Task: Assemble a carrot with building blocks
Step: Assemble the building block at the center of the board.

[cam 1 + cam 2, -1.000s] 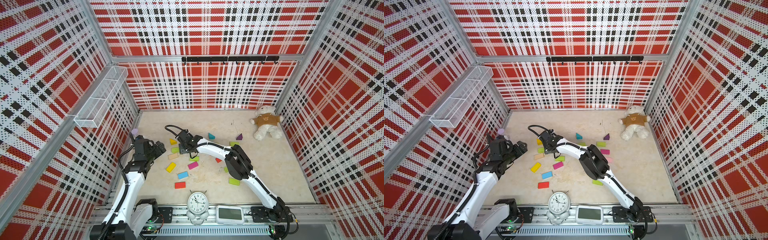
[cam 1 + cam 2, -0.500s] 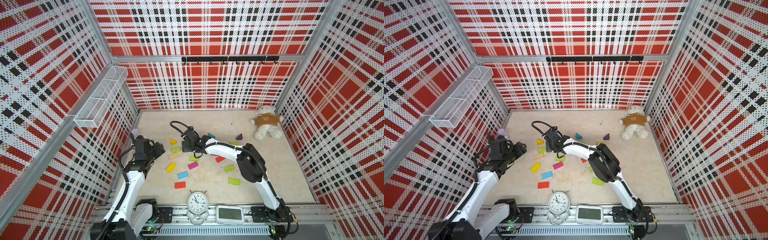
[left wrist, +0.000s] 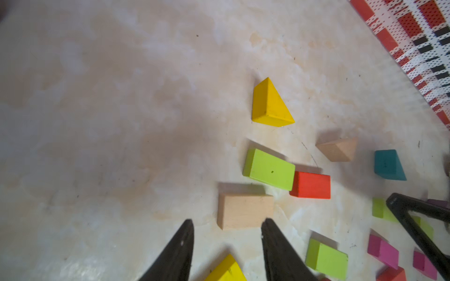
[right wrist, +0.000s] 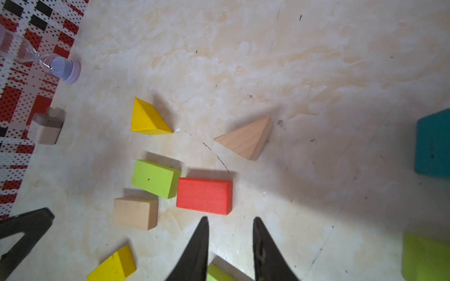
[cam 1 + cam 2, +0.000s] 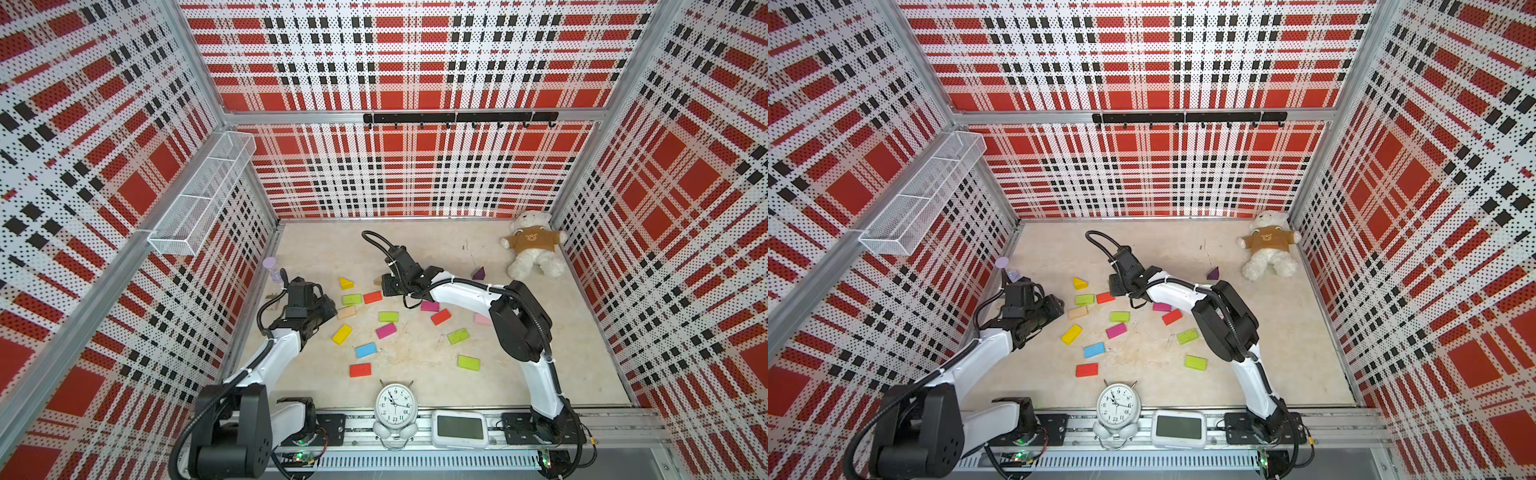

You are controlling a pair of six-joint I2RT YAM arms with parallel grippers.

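**Nothing held right now**

My left gripper [image 3: 227,225] has its jaws apart, gripping nothing; the tan block [image 3: 244,211] lies flat just ahead of its tips. Farther right, my right gripper [image 4: 230,220] shows a narrower gap, also empty, with the red block [image 4: 204,195] just ahead of it, resting against a lime block [image 4: 154,178].

wedges [image 3: 269,104] 4 | flat blocks [image 5: 360,370] 14 seen | alarm clock [image 5: 394,405] 1 | bear [image 5: 532,251] 1
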